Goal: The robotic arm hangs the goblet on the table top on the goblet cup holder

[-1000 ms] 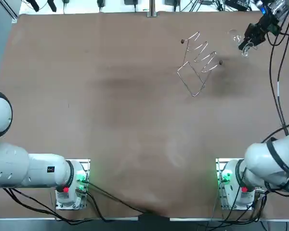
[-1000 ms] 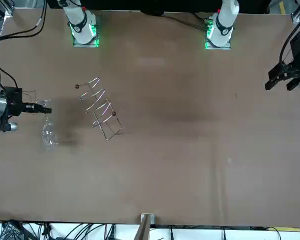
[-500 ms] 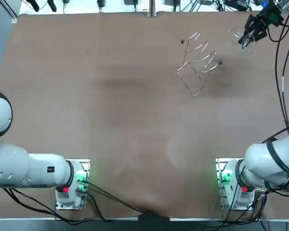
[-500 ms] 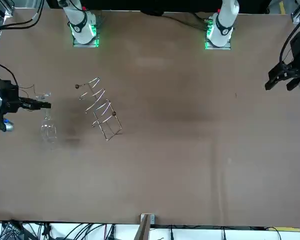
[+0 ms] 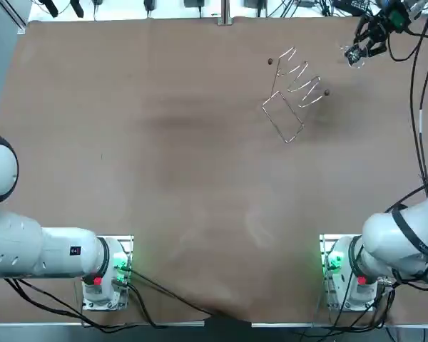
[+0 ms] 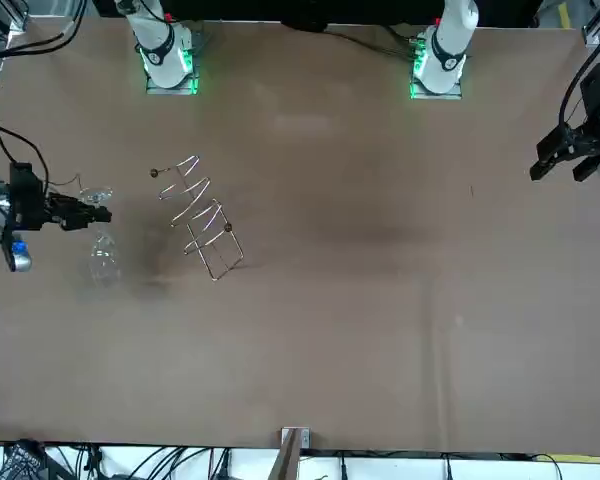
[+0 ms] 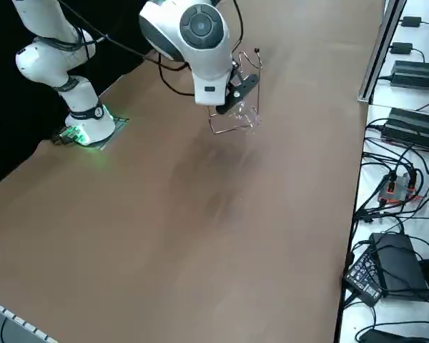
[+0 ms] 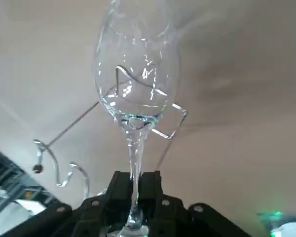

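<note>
Goblet [image 8: 135, 98] is held clear of the desk [image 5: 164, 178], its stem clamped by the right end effector [image 8: 136, 183] beside the goblet cup holder [image 5: 292, 92]; hanging remains.

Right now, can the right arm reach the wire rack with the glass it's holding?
Probably yes. The right gripper is shut on the stem of the glass, held beside the rack, and nothing stands between them on the table.

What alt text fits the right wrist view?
The right gripper has its jaws shut on the stem of a clear goblet, bowl pointing away from the camera. Beyond and partly through the glass, the wire goblet holder sits on the brown table.
</note>
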Motion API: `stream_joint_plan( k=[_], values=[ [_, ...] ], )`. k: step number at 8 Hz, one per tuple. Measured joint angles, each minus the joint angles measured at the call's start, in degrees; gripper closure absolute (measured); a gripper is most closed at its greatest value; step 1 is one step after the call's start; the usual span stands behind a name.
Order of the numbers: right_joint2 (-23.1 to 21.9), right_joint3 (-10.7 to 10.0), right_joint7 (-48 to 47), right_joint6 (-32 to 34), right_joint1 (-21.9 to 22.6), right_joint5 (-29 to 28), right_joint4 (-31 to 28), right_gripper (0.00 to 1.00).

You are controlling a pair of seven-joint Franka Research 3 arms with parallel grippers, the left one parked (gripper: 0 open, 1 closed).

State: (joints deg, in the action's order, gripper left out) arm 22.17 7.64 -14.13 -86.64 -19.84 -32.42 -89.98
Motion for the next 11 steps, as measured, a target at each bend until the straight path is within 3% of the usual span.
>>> stream_joint_plan(
  k=[4, 11],
  values=[
    [3.45, -0.03, -10.02, 1.53, 0.15, -9.03, 4.02, 0.88],
    [5.92, 0.09, -17.91, -0.64, 5.73, -12.50, 4.09, 0.90]
  ],
)
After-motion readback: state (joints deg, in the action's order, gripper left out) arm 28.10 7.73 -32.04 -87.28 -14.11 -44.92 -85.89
